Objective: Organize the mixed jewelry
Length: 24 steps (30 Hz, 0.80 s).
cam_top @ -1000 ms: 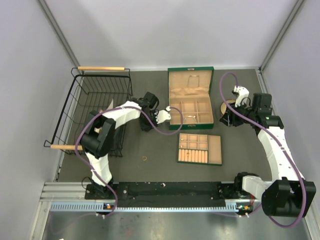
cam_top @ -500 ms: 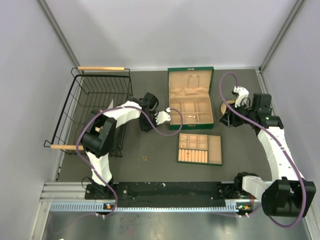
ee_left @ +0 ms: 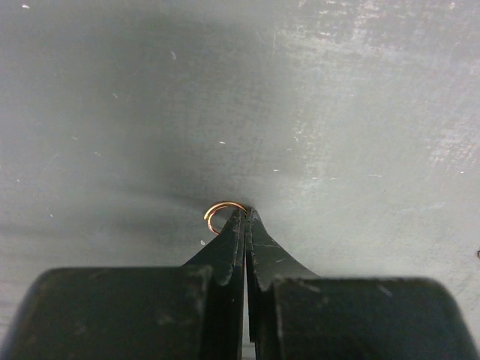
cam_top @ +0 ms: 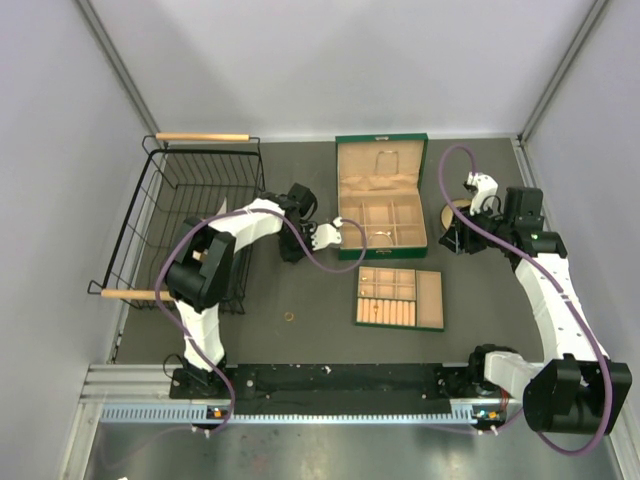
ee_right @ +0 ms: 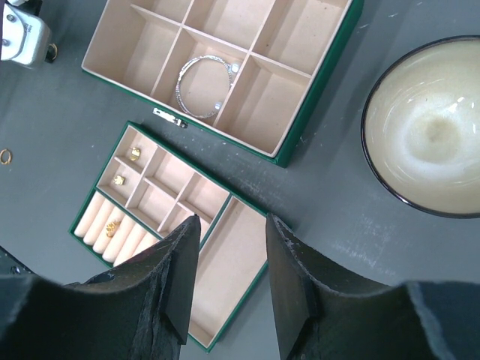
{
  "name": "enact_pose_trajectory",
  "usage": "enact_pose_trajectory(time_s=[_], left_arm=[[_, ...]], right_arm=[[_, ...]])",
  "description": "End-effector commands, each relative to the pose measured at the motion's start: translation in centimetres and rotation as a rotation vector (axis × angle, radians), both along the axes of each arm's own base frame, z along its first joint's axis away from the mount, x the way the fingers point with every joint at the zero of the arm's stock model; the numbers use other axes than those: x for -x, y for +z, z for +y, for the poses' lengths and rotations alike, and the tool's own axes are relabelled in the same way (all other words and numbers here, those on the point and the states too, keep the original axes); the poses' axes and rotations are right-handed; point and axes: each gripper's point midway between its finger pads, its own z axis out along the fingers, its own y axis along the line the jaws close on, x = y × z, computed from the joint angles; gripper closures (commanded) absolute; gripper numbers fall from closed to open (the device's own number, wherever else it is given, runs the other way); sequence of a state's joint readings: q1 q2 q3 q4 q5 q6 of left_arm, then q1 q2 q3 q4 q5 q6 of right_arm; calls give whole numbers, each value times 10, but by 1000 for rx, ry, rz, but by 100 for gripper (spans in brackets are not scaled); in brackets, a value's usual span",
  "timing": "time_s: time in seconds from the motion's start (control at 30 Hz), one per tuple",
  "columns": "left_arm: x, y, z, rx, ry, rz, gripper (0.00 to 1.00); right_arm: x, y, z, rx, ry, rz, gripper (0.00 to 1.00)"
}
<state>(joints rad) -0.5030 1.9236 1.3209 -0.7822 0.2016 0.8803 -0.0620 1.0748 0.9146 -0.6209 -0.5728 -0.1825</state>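
Note:
My left gripper (cam_top: 343, 233) is at the left edge of the open green jewelry box (cam_top: 382, 148). In the left wrist view its jaws (ee_left: 246, 214) are shut at a thin gold ring (ee_left: 224, 204) on the bare grey table. Another gold ring (cam_top: 289, 316) lies loose on the table, also in the right wrist view (ee_right: 5, 156). The tan compartment tray (cam_top: 430, 300) holds small gold studs (ee_right: 135, 154) and a ring (ee_right: 111, 227). My right gripper (ee_right: 232, 221) is open and empty, to the right of the green box.
A silver bracelet (ee_right: 202, 86) lies in a compartment of the green box (ee_right: 319, 94). A round cream bowl with a dark rim (ee_right: 427, 127) stands right of the box. A black wire basket (cam_top: 190, 220) with wooden handles stands at the left.
My left gripper has barely moved; its jaws have just closed at the ring. The right arm has not moved.

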Motion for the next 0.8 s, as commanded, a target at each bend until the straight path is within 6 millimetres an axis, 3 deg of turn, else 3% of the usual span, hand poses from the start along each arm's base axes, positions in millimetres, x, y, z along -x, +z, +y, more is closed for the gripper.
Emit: enact_pose_trajectory(time_s=[0.0,0.13,0.37,0.53,0.77], left_arm=[[15,-9,6,-4,-24,91,100],[16,8,-4,60,-14,86,100],[30,70,-33,259,-50,78,100],[48,105,-49,379,-97,88,100],[70,124,-66,483,-150,125,100]], right_arm=[[-6,9,-1,0,8,-48,59],[-6,8,0,-5,11,-44,59],[-5,15,8,-50,40,-44,59],[0,22,29,-116,128,-22,58],[5,29,76,-223,302,43,58]])
